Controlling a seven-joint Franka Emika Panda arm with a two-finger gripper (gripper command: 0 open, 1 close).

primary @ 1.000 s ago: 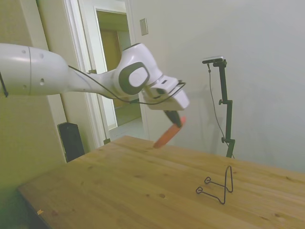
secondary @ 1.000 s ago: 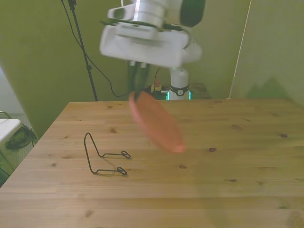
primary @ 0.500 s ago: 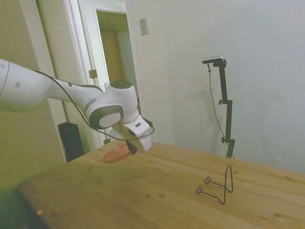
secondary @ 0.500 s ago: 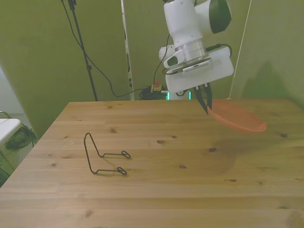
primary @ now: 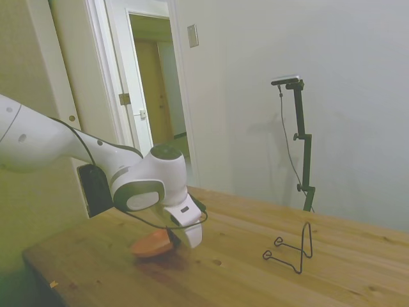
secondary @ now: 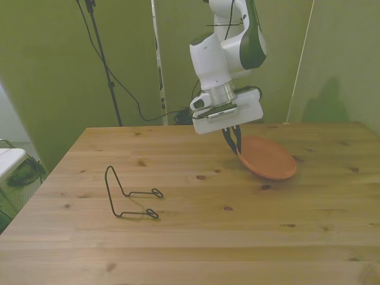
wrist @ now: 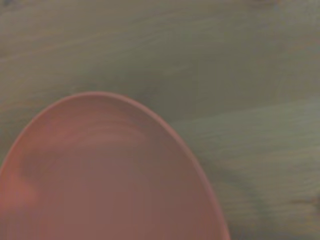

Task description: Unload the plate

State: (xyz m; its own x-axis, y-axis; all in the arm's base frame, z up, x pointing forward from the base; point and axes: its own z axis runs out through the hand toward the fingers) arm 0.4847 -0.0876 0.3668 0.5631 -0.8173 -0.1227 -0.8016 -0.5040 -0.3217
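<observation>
We see the gripper (secondary: 236, 144) clamped on the rim of the plate (secondary: 268, 158), a smooth, round, shallow coral disc, plastic-looking, hanging just below the fingers, tilted low over the knotty wooden table (secondary: 196, 237). A thin bent black wire stand (secondary: 127, 195) sits well apart from the gripper, toward the front view's left.

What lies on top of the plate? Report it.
Nothing lies in the plate: its bare orange face shows. The pincer grips its rim. The table beneath the plate is hidden.
</observation>
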